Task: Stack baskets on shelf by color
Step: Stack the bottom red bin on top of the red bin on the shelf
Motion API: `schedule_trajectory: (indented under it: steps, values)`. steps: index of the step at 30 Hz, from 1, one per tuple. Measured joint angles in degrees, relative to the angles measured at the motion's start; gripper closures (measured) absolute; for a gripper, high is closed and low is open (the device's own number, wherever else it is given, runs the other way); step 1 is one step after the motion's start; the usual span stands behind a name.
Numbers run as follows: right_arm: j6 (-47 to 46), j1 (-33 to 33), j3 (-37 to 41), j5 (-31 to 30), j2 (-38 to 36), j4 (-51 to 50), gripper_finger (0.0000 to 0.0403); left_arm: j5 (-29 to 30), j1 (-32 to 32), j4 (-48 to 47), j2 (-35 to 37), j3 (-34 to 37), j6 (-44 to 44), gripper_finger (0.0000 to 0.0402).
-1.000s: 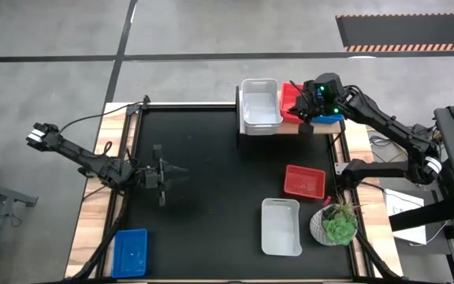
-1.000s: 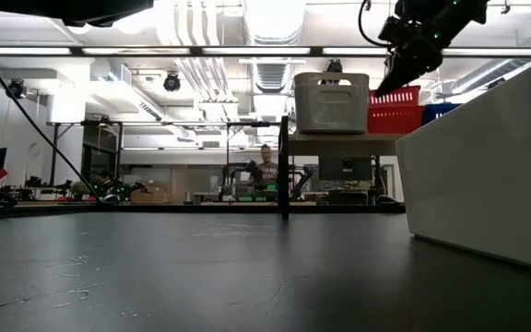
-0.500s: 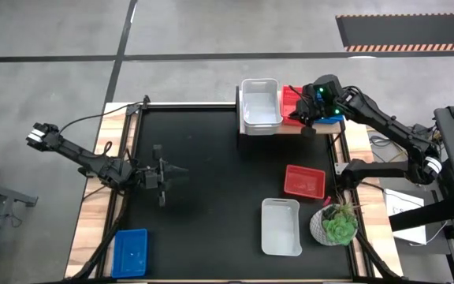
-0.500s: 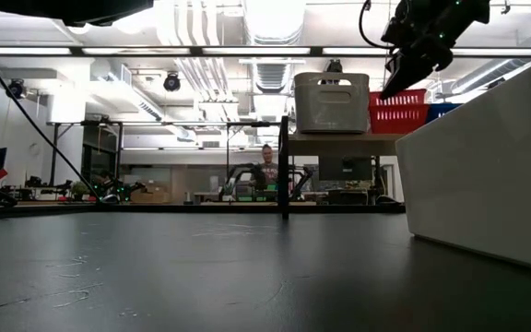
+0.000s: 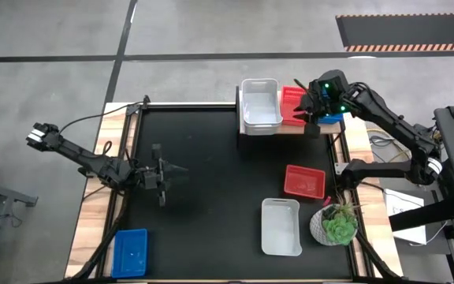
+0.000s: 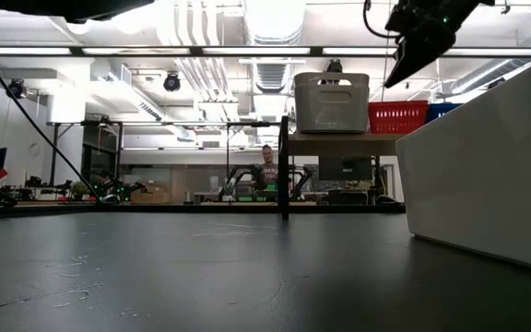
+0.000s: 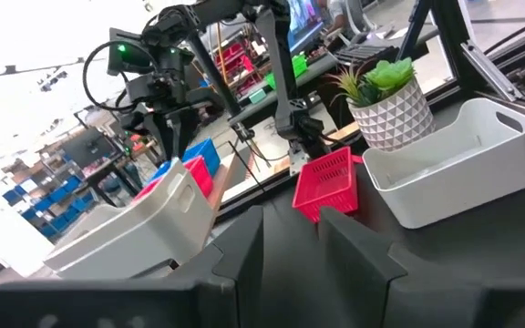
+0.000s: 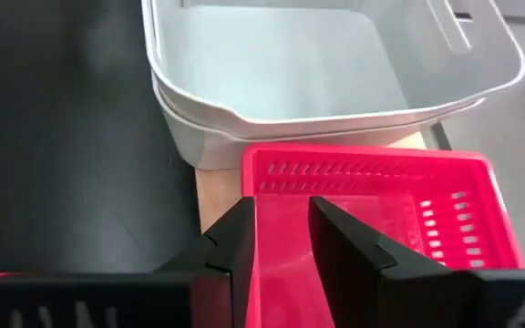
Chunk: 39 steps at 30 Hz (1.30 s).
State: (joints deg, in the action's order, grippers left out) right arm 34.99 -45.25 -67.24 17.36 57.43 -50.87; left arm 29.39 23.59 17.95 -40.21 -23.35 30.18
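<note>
On the wooden shelf (image 5: 290, 129) at the far right stand two nested white baskets (image 5: 260, 105), a red basket (image 8: 372, 196) and a blue basket (image 6: 441, 111), side by side. My right gripper (image 8: 281, 241) hovers open just above the red basket's near wall, clear of it in the low view (image 6: 398, 77). My left gripper (image 5: 176, 172) hangs open and level over the table's left half, with nothing between its fingers (image 7: 290, 246). Loose on the table lie a red basket (image 5: 304, 181), a white basket (image 5: 281, 226) and a blue basket (image 5: 130, 252).
A white pot with a green plant (image 5: 334, 224) stands at the near right, beside the loose white basket. The black tabletop (image 5: 211, 229) has free room in its middle. A person stands far off in the room beyond the table (image 6: 266, 166).
My right gripper has let go of the red basket on the shelf and risen a little above it. The basket, held tipped with one side raised before, now sits lower and level on the shelf.
</note>
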Motion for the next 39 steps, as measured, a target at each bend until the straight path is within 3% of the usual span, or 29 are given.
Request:
schedule_trajectory:
  steps: [5, 13, 18, 26, 33, 39]
  values:
    - [-6.8, 0.3, -4.2, -1.5, 0.0, -1.6, 0.0309, 0.0, 0.0, 0.9, -0.1, 0.0, 0.3, 0.0309]
    - [-19.2, 1.1, -8.3, -14.4, 2.9, -1.4, 0.0351, 0.0, 0.0, 1.1, -0.3, 0.0, 0.8, 0.0309]
    - [-15.8, 1.0, -10.9, -14.5, 10.2, -6.7, 0.0389, 0.0, 0.0, 1.1, -0.3, 0.0, 0.8, 0.0309]
    - [-13.6, -0.9, -17.6, -14.8, 22.8, -10.1, 0.0394, 0.0, 0.0, 1.2, -0.3, 0.0, 2.4, 0.0309]
    - [-12.6, -1.3, -23.3, -26.7, 28.7, -10.3, 0.0394, 0.0, 0.0, 1.5, 0.2, -0.2, 5.2, 0.0309]
    - [-11.6, -1.6, -24.6, -26.4, 30.8, -9.7, 0.0394, 0.0, 0.0, 1.4, 0.5, -0.1, 6.5, 0.0309]
